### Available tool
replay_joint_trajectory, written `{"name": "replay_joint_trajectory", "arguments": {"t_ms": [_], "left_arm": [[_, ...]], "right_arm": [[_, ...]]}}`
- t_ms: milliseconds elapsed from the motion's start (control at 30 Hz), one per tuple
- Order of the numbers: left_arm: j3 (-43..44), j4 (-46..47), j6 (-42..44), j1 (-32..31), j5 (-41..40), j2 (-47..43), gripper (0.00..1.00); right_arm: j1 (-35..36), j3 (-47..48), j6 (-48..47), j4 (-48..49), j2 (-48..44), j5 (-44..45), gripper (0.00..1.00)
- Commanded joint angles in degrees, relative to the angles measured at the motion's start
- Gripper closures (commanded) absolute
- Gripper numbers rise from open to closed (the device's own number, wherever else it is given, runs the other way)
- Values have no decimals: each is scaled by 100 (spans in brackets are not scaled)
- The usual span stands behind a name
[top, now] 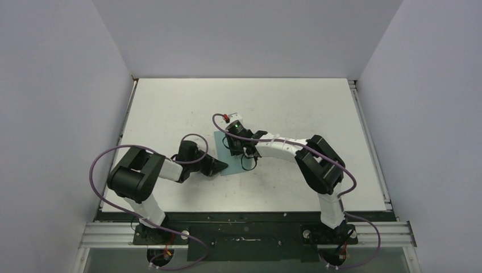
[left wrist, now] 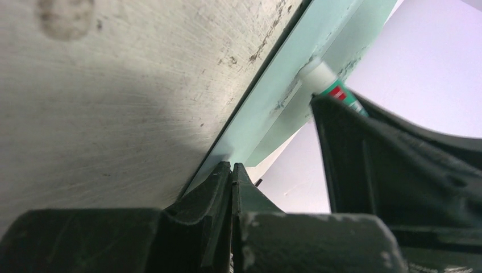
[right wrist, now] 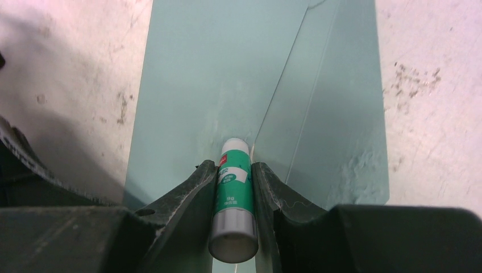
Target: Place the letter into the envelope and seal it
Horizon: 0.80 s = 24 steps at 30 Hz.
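The table point(top: 170, 102) is carrying one flat thing of the task near its middle, the envelope point(right wrist: 210, 74), and both arms are reaching in over it from the near edge. The left arm is coming from the left and the right arm from the right. The envelope is lying teal and flat on the bare tabletop, and its flap point(right wrist: 335, 114) is showing as a separate panel along one side, with a crease between it and the body. In the left wrist view the flap is lying open and flat beside the body, so it is not yet pressed shut. The letter is not showing in any view, with no tan sheet lying on the table or sticking out of the envelope. It is therefore most likely already sitting inside, though the pictures cannot confirm that. The right gripper point(right wrist: 235, 170) is holding the glue stick point(right wrist: 233, 193) with its fingers clamped on the green barrel. The white tip is pointing forward and touching the paper right where the flap meets the body. The left gripper point(left wrist: 232, 166) is resting low at the envelope's near-left edge with its fingers together. I cannot tell whether any paper is caught between them or whether they are only pinning the edge down. The task is therefore looking well along, with insertion apparently done and gluing in hand. What is remaining is finishing the glue line, folding the flap down and pressing it closed.
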Motion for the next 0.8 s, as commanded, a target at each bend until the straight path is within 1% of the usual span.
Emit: {"name": "replay_joint_trajectory", "arguments": {"t_ms": [0,133,367,533,633,767], "left_arm": [[-238,-733,154,-67,-263,334,100],[-237,-646,92,-67,-255,370,100],[-277,-536,-69,-67,-288,342,100],[-308,-520,-128,-67,-325,293,100],[-316,-524,-135,-67,-321,289,100],[-351,-495,-114,-67,-310,288,100]], "right_arm": [[-156,320,-56,-350,457,133,95],[-31,270,-73,-410,425,73,95],[188,-278,11,-723,-59,-184,95],[210,-444,79,-1060,-307,-176,95],[166,-404,63,-1092,-270,-141,95],[-18,-136,44,-852,36,-65,95]]}}
